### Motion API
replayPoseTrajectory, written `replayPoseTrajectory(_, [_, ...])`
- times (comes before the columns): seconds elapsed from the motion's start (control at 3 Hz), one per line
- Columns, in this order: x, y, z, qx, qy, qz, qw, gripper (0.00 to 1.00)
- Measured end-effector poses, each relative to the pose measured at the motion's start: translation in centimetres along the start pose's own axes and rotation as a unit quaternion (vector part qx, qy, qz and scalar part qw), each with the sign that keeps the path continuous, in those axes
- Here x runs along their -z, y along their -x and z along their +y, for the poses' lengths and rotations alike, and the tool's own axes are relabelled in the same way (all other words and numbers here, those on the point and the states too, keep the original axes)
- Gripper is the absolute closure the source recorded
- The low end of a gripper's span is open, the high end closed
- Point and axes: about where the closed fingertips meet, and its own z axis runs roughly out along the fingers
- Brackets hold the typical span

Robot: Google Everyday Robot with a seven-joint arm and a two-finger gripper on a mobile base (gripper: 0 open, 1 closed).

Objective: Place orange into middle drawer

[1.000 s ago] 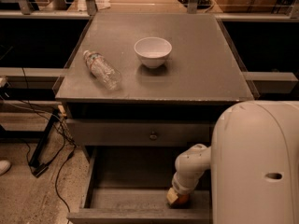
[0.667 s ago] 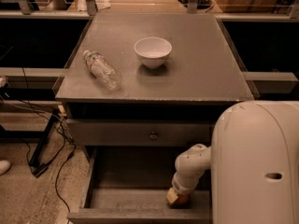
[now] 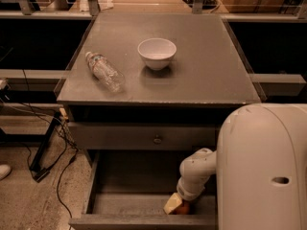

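The middle drawer [image 3: 127, 202] is pulled open below the cabinet top, with a bare grey floor and low side walls. My arm reaches down into its front right corner. My gripper [image 3: 176, 204] is low inside the drawer, just behind the front panel. A small patch of the orange [image 3: 184, 208] shows right at the gripper's tip, close to the drawer floor. The arm's wrist hides most of it, and I cannot tell whether it rests on the floor.
A closed grey drawer front with a small round knob [image 3: 157, 139] sits above the open drawer. A white bowl [image 3: 157, 52] and a plastic bottle [image 3: 104, 71] lying on its side are on the cabinet top. Cables [image 3: 45, 147] trail on the floor at the left. My pale body [image 3: 264, 171] fills the lower right.
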Motion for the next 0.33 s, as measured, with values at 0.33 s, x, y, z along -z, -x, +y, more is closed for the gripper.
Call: replayPoseTrajectory(0.33, [0.0,0.0,0.0,0.0,0.0,0.0,1.0,0.0])
